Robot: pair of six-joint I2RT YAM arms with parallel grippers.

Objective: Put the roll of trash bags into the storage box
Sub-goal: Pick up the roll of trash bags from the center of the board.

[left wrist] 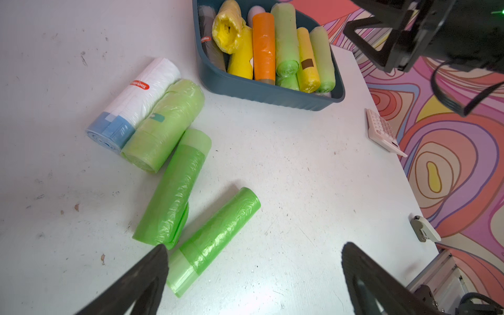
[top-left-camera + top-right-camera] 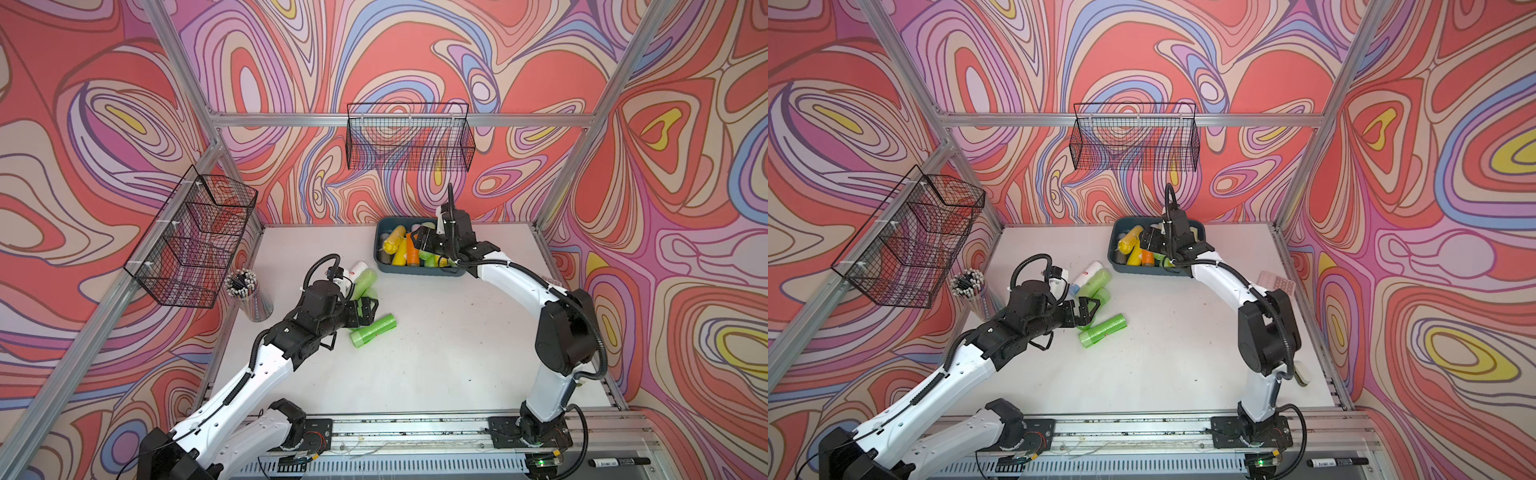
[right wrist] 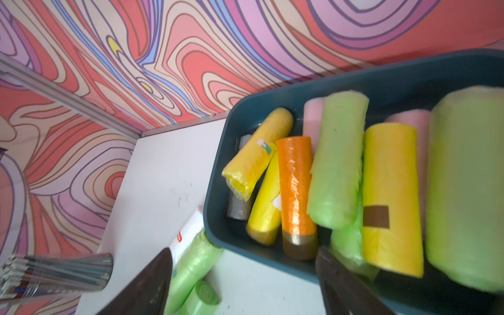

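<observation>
The left jaws are hanging spread wide and empty well above and near a bright green roll (image 2: 372,330) lying on the white surface (image 2: 436,365), seemingly lining up to take it next. Another green roll (image 1: 174,188), a pale green one (image 1: 163,122) and a white one (image 1: 139,101) are lying clustered just beyond it. The right jaws are hovering released, holding nothing, over the storage box (image 2: 415,270) at the far centre, which is already carrying yellow, orange, green and pink rolls packed side by side. Swirl-patterned walls are enclosing the scuffed surface, with wire baskets (image 2: 409,137) hanging and a cup of pencils (image 2: 249,297) standing at left.
</observation>
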